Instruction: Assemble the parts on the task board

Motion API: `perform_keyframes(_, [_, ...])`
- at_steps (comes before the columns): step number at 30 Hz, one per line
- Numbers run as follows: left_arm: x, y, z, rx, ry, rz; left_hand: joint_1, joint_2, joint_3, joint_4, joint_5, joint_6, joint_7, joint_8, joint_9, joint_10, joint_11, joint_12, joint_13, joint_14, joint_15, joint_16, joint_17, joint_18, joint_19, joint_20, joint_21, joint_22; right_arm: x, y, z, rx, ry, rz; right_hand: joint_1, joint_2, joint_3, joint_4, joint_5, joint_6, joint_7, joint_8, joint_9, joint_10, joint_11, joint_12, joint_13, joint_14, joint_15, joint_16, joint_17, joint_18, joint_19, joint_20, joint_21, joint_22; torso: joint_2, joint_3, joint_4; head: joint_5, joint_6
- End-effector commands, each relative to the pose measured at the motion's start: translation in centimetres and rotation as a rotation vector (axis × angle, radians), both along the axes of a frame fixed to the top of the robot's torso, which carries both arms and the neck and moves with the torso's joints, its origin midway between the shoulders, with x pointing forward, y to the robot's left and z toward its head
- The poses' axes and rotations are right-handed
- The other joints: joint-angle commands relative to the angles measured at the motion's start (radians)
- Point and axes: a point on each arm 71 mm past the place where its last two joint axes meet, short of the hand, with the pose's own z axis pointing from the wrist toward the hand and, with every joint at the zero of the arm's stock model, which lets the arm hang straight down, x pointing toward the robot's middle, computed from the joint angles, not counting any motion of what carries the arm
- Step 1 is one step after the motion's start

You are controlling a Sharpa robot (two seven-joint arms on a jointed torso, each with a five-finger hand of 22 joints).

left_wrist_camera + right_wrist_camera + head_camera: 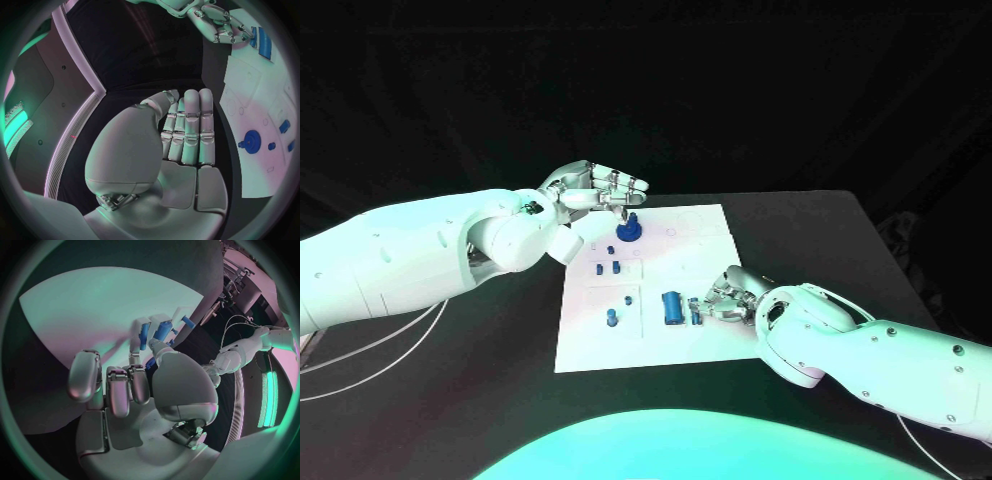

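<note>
The white task board [678, 262] lies in the middle of the table. A blue round part [629, 230] stands near its far left corner, also seen as the blue round part [251, 141]. My left hand [596, 190] hovers just beyond that part, its fingers [187, 130] straight and holding nothing. A blue cylinder [672, 305] and a thin blue piece [695, 313] lie at the board's near right. My right hand [726, 300] sits beside them with fingers curled. No blue part is pinched between its thumb and a finger.
Small blue pegs [603, 267] stand in the board's middle, and another peg [612, 318] stands near its front left. Black table surface [790, 230] surrounds the board. White cables [387, 350] trail off at the left.
</note>
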Motion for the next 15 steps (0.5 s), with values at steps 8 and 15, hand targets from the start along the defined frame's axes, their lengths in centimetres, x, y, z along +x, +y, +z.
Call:
perform_keyframes(8, [-0.02, -0.17, 0.09, -0.011, -0.001, -0.015, -0.001, 0.012, -0.006, -0.001, 0.003, -0.008, 0.0, -0.002, -0.002, -0.005, -0.002, 0.006, 0.001, -0.007, -0.002, -0.004, -0.001, 0.007, -0.005, 0.002, -0.005, -0.001, -0.13, -0.21, 0.26, -0.009, -0.035, 0.027, 0.034, 0.012, -0.007, -0.013, 0.02, -0.009, -0.002, 0.007, 0.003, 0.051, -0.007, 0.002, 0.186, 0.108, -0.006, 0.004, 0.264, -0.018, 0.007, -0.005, -0.004, 0.042, 0.0, 0.0004, 0.0005, -0.004, 0.0])
perform_keyframes(15, [-0.01, -0.17, 0.08, -0.011, -0.001, -0.015, -0.001, 0.012, -0.006, -0.001, 0.003, -0.008, 0.0, -0.002, -0.002, -0.005, -0.002, 0.006, 0.001, -0.007, -0.002, -0.004, -0.001, 0.007, -0.005, 0.002, -0.005, -0.001, -0.34, -0.27, 1.0, 0.06, -0.105, 0.051, 0.069, 0.025, -0.001, -0.031, 0.026, -0.015, -0.004, 0.007, 0.003, 0.048, -0.009, -0.003, 0.183, 0.108, -0.008, 0.004, 0.264, -0.017, 0.007, -0.006, -0.007, 0.042, 0.0, -0.0002, -0.0003, -0.003, 0.0])
